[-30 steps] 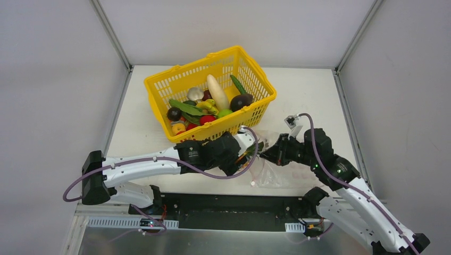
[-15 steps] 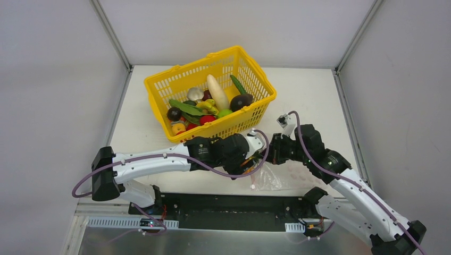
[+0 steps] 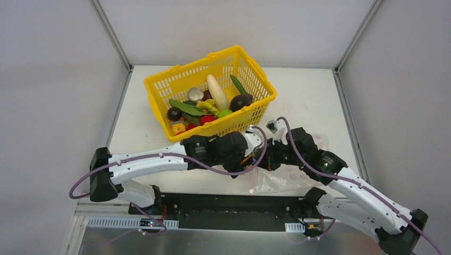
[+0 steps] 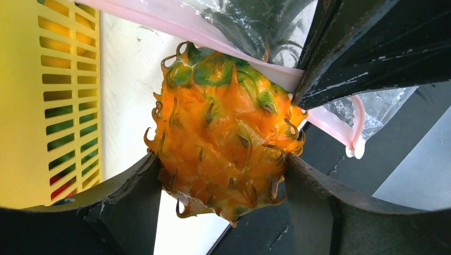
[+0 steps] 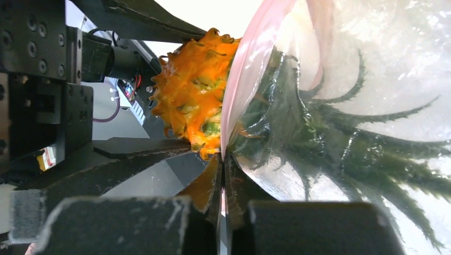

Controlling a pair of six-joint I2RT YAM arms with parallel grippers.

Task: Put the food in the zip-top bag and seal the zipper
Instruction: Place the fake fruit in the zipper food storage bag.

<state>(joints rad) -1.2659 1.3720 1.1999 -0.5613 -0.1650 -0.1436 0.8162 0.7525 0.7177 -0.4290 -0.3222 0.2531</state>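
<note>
My left gripper (image 4: 223,166) is shut on an orange spiky toy pineapple (image 4: 223,133), one finger on each side of its body. The pineapple's green leaves (image 5: 319,133) are inside the clear zip-top bag (image 5: 372,64), and its orange body (image 5: 194,90) is outside the mouth. The pink zipper (image 4: 175,21) crosses the fruit's crown. My right gripper (image 5: 223,159) is shut on that zipper strip (image 5: 250,69) at the bag's mouth. From above, both grippers meet near the table's front edge, left (image 3: 254,154) and right (image 3: 266,155), with the bag (image 3: 279,180) spreading off to the right. More food (image 3: 207,103) lies in the basket.
A yellow lattice basket (image 3: 157,109) stands just behind the left arm, its wall (image 4: 32,106) close on the left in the left wrist view. The table's front edge and a dark rail (image 3: 234,204) lie right under the bag.
My right arm has shifted slightly left, staying close beside the left gripper and holding the bag's mouth. The left gripper with the pineapple shifted slightly right.
</note>
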